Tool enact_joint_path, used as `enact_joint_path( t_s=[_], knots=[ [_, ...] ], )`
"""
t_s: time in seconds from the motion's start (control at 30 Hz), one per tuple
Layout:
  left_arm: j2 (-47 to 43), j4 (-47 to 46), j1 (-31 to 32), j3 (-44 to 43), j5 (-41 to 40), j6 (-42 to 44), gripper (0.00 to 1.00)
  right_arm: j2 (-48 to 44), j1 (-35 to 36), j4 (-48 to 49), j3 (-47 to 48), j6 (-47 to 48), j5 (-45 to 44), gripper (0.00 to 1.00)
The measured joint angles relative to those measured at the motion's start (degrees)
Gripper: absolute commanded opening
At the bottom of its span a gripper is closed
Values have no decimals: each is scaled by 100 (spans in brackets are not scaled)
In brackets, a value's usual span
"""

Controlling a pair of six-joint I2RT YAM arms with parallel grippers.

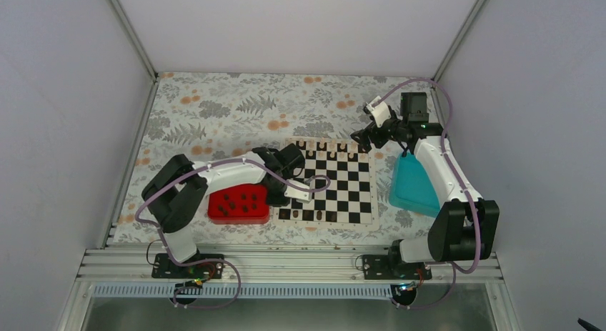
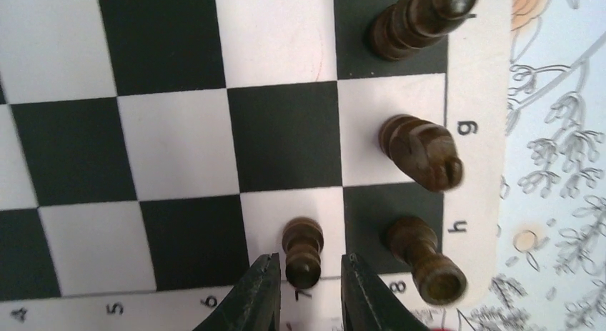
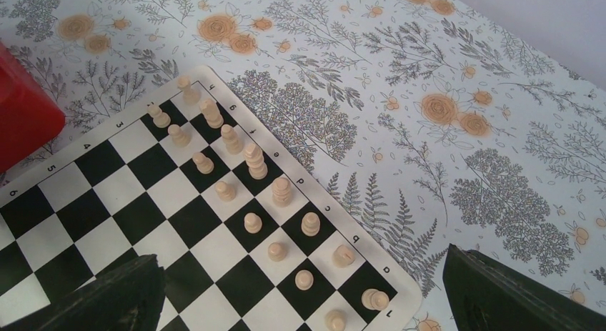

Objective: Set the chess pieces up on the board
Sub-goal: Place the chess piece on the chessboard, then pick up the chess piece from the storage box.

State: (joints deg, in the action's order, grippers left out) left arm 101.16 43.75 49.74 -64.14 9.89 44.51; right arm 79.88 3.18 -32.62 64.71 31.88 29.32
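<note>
The left wrist view looks down on the near corner of the board (image 2: pixel 179 145). A dark pawn (image 2: pixel 303 238) stands upright on a cream square. My left gripper (image 2: pixel 309 261) straddles it, slightly open, with a thin gap on each side of the pawn. Beside it in the edge row stand a dark rook (image 2: pixel 421 259), a knight (image 2: pixel 421 152) and one more dark piece (image 2: pixel 421 16). My right gripper (image 3: pixel 304 274) hangs wide open and empty above the board's far right corner (image 3: pixel 143 202). From above, the board (image 1: pixel 343 191) lies mid-table.
A red tray (image 1: pixel 239 216) with several dark pieces in it sits left of the board, under the left arm. Right of the board lies a teal tray (image 1: pixel 413 184). Pale pieces (image 3: pixel 250 163) fill two rows along the far edge.
</note>
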Motion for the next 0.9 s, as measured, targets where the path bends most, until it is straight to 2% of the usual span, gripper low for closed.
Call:
enact_joint_path(
  t_s=[0.23,0.4,0.57,0.73,0.9],
  knots=[
    [-811,710,-15,-487,-308,-7,27,0,-28,-7,0,0,7,100],
    [-1703,1003,-387,-557,-605,17,26,0,-31,-31,0,2,17,100],
    [-1945,1095,-955,48,-789,22,26,0,-33,-46,0,2,24,100],
    [-1950,1113,-1014,789,-785,-2,26,0,-33,-46,0,2,46,100],
    [-1947,870,-1062,1086,-726,-28,26,0,-33,-52,0,2,52,100]
  ],
)
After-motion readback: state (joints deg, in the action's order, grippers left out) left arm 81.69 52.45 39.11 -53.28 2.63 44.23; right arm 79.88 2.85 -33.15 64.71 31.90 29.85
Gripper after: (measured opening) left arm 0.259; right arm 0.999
